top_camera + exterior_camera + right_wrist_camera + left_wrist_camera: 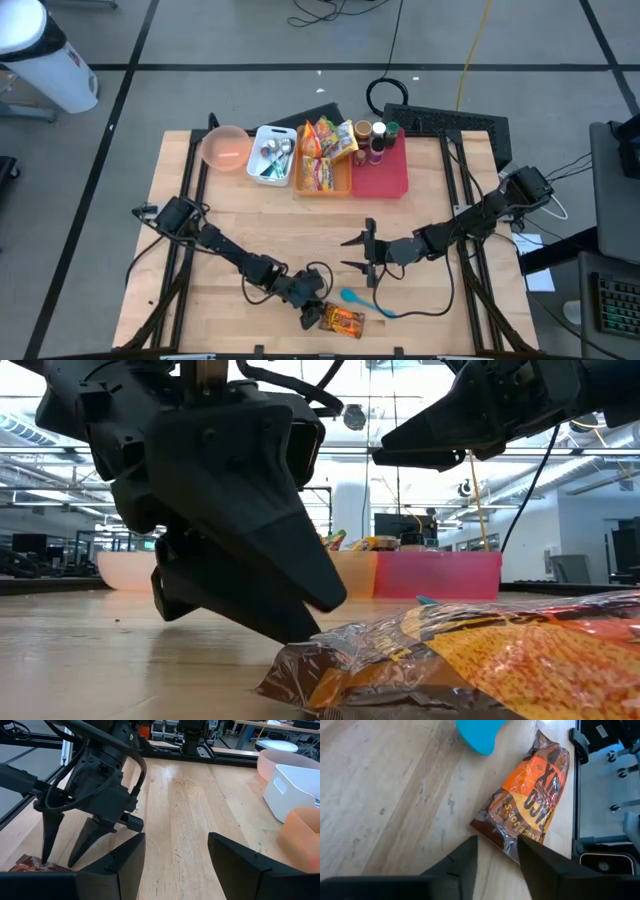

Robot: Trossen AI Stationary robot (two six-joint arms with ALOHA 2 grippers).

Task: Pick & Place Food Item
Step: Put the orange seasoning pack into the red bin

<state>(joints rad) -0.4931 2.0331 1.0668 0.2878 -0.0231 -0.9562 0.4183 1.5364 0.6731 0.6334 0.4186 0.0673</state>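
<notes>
I count one snack bag [341, 320] lying at lower centre, below one blue spoon [362, 301]. Along the top sit four containers: one pink bowl [225, 148], one white bin [272, 155], one orange bin [322, 184] and one red bin [384, 173]. The red bin has about five bottles [377, 137]. I have two grippers: left [316, 314], right [359, 254].

At the counter's [230, 215] near edge the snack bag [342, 321] lay just right of the left claw [312, 316], a spoon [366, 301] just behind it, the right claw [358, 253] farther back, and a bowl [225, 147] and three bins [322, 160] lined the far edge.
</notes>
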